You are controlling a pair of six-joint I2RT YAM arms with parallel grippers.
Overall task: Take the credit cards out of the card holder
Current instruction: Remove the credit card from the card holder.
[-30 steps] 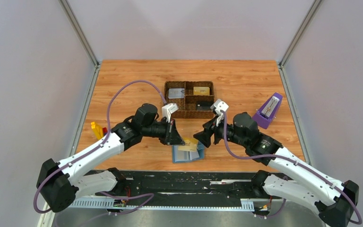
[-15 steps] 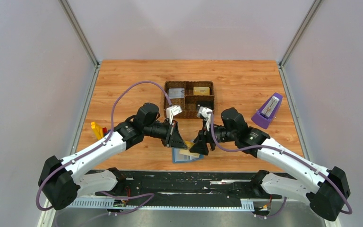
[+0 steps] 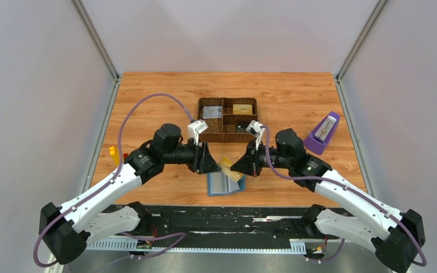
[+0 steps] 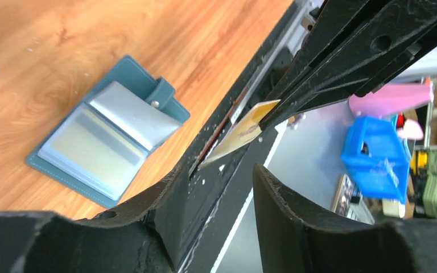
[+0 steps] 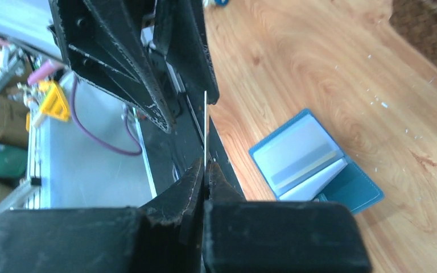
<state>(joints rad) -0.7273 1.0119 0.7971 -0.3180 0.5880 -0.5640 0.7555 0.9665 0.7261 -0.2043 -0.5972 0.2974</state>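
The card holder (image 3: pixel 223 184) lies open on the table near the front edge, light blue pockets facing up, also seen in the left wrist view (image 4: pixel 105 136) and the right wrist view (image 5: pixel 313 156). A gold-yellow credit card (image 3: pixel 231 169) hangs in the air above it, between the two grippers. My right gripper (image 3: pixel 240 166) is shut on one end of this card, which shows edge-on (image 5: pixel 205 128) at the pinched tips (image 5: pixel 205 165). My left gripper (image 3: pixel 209 163) stands open just left of the card (image 4: pixel 244 128), its jaws (image 4: pixel 216 173) apart and not touching it.
A brown woven divided tray (image 3: pixel 227 100) stands behind the grippers, holding a silver card (image 3: pixel 211 112) and a gold card (image 3: pixel 242 108). The purple metronome (image 3: pixel 322 133) is at the right, and yellow and red blocks (image 3: pixel 116 154) sit by the left edge.
My right gripper came in and shut on the gold card. My left gripper opened, let the card go and rose a little.
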